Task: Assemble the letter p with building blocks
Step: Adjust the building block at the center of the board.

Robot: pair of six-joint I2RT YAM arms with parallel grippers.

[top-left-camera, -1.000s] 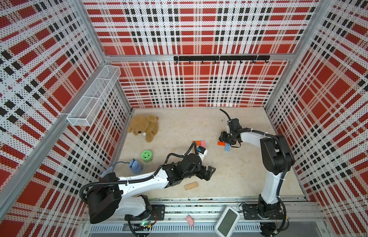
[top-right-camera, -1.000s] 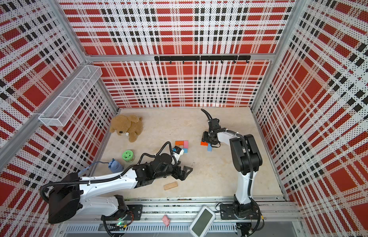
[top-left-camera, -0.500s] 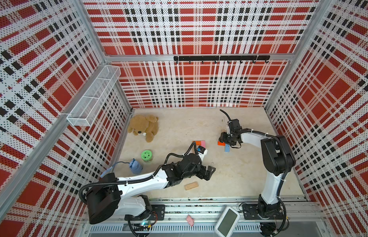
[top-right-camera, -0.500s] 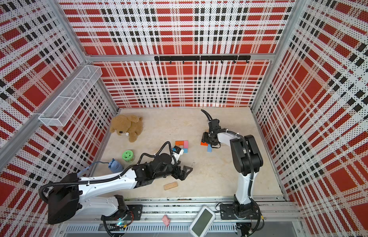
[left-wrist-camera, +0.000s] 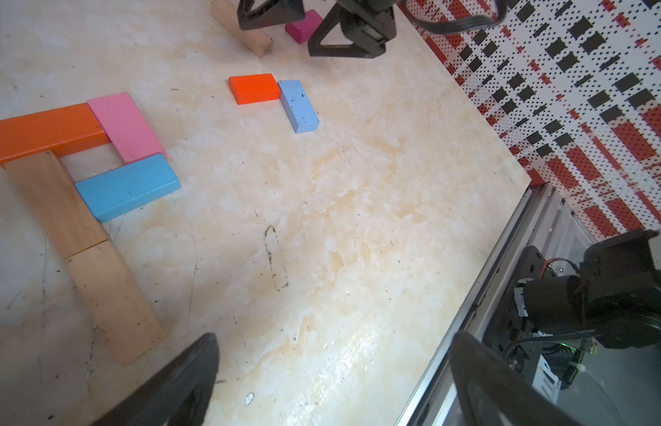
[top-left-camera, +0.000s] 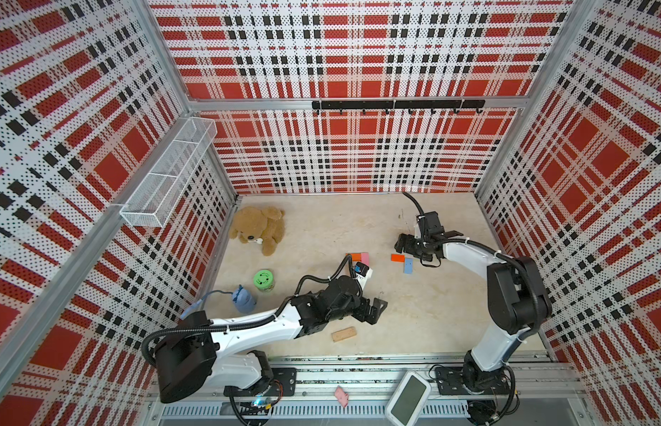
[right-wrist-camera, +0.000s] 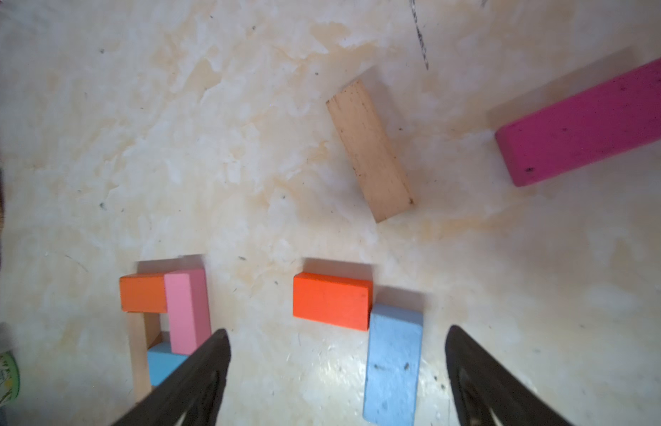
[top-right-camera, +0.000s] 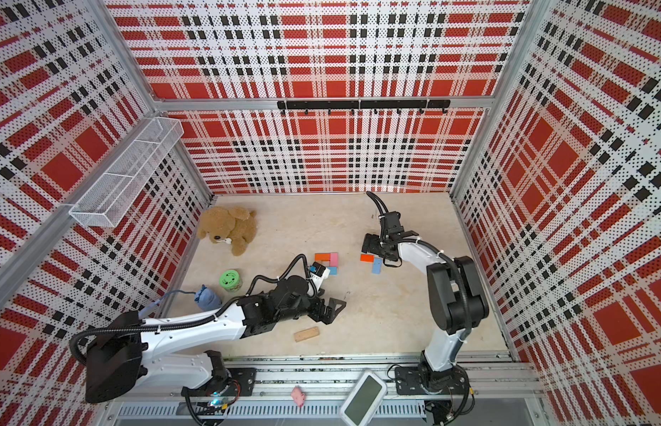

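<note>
The P-shaped group of building blocks (left-wrist-camera: 128, 186) lies flat on the floor: orange (left-wrist-camera: 45, 129), pink (left-wrist-camera: 126, 127) and blue round a gap, with two tan bricks (left-wrist-camera: 115, 298) in a line. Apart from it, an orange block (right-wrist-camera: 331, 300) touches a light blue block (right-wrist-camera: 393, 365). That light blue block lies below the raised fingers of my open right gripper (right-wrist-camera: 336, 343) (top-left-camera: 402, 244), untouched. A tan block (right-wrist-camera: 369, 151) and a magenta block (right-wrist-camera: 587, 125) lie beyond. My left gripper (left-wrist-camera: 334, 335) (top-left-camera: 377, 310) is open over bare floor, holding nothing. Another tan block (top-left-camera: 343, 335) lies near the front edge.
A teddy bear (top-left-camera: 259, 228), a green cylinder toy (top-left-camera: 264, 281) and a small blue toy (top-left-camera: 243, 298) sit along the left side. A wire basket (top-left-camera: 166, 177) hangs on the left wall. A pink piece (top-left-camera: 341, 396) and a white device (top-left-camera: 408, 398) lie on the front rail.
My right gripper's jaws have spread wider over the light blue block by the orange one. The left arm has not moved.
</note>
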